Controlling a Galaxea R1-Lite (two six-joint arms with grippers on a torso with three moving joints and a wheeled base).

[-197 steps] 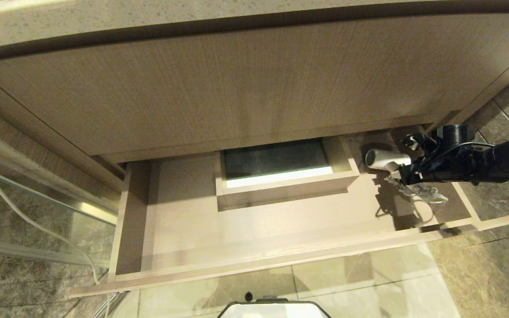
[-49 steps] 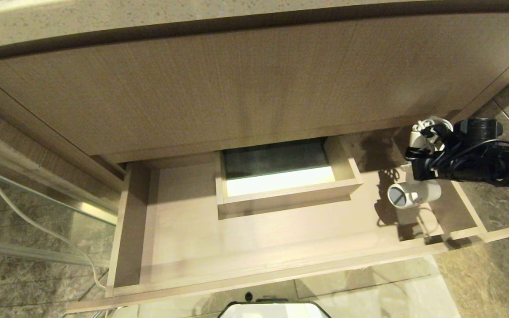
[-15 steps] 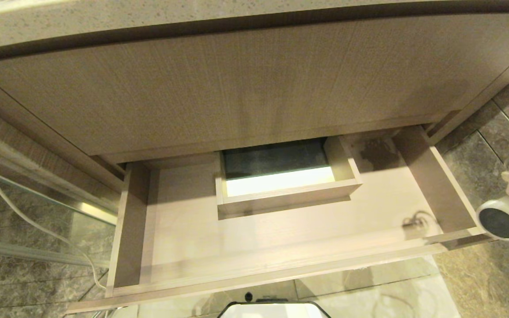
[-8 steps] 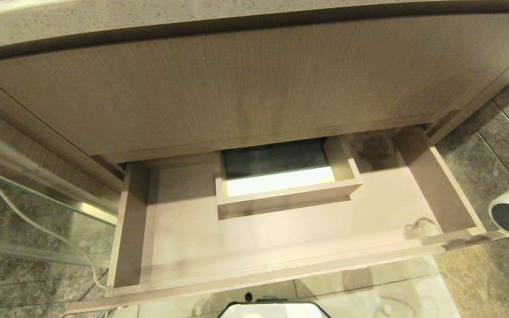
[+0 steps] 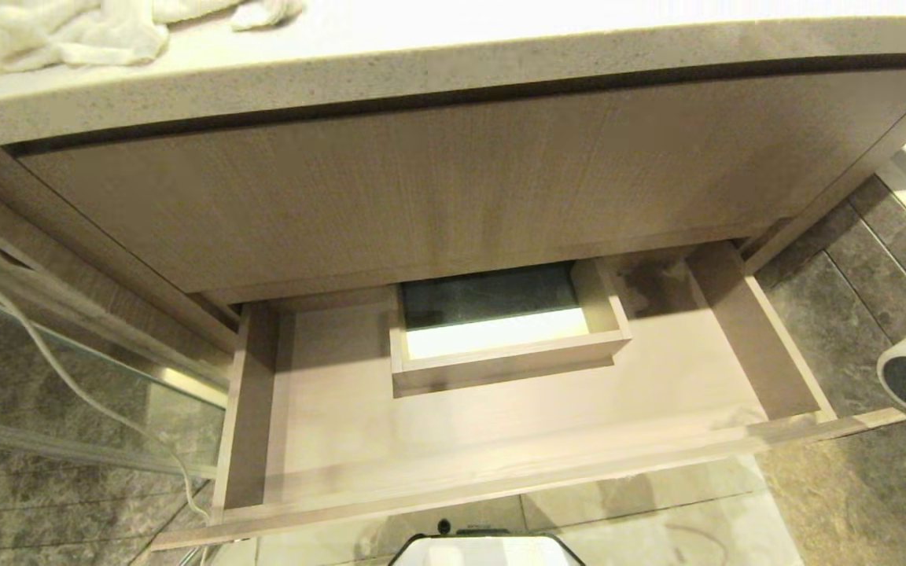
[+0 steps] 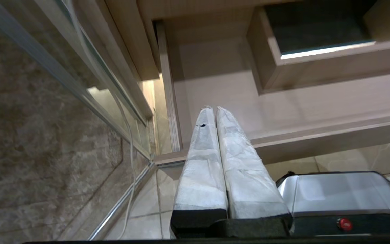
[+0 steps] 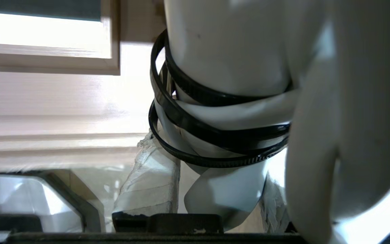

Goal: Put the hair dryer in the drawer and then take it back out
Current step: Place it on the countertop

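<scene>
Gripping the hair dryer (image 7: pixel 235 61) by its handle, the right end effector (image 7: pixel 212 196) holds it outside the open drawer (image 5: pixel 500 472), at three o'clock. Left end effector (image 6: pixel 215 115) hangs with fingers together above the drawer's near-left corner.

Hair dryer (image 7: pixel 235 61) white, fills view, black cord loops (image 7: pixel 215 132) wound round handle. Right gripper (image 7: pixel 212 193) clamped on handle, wrapped finger (image 7: pixel 151 183) beside it. Drawer (image 7: pixel 63 98) light wood behind hair dryer, boxed cutout (image 7: pixel 46 51) beyond.
</scene>
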